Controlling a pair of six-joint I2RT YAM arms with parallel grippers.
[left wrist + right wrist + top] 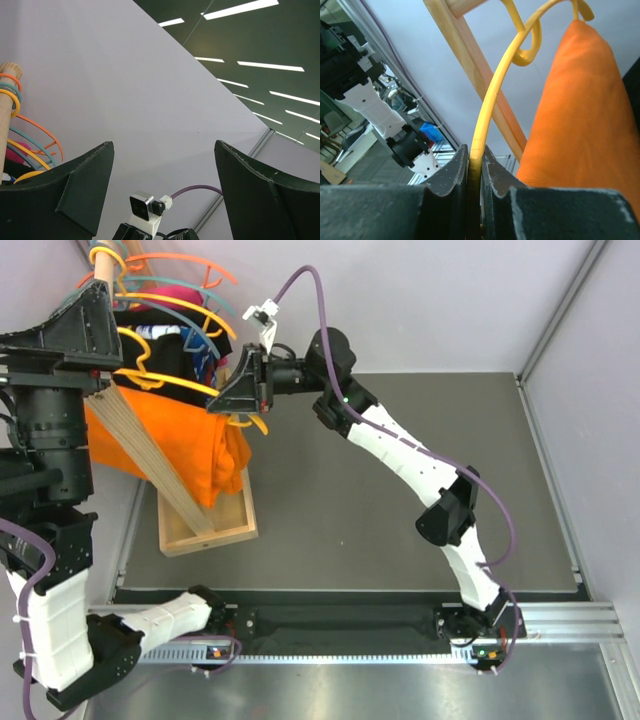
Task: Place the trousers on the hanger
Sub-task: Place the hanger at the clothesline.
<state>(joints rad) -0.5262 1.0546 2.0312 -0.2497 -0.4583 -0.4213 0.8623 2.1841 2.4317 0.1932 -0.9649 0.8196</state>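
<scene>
One hanger [483, 112] pinched in right jaws | left jaws apart | grey table [400, 510] | pale walls [430, 290]

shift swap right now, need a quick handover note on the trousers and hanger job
Left end effector: open, empty, raised and pointing at the wall and ceiling, away from the work.
Right end effector: shut on the hanger, gripping one curved yellow arm at the wooden rack.
Trousers: hanging in folds right beside the gripped arm.
Done: the trousers appear to be draped over the hanger, though its lower bar is hidden.
Left: confirm the drape, check that the hook sits on the rack (cannot tell from here), then release the right end effector.
</scene>
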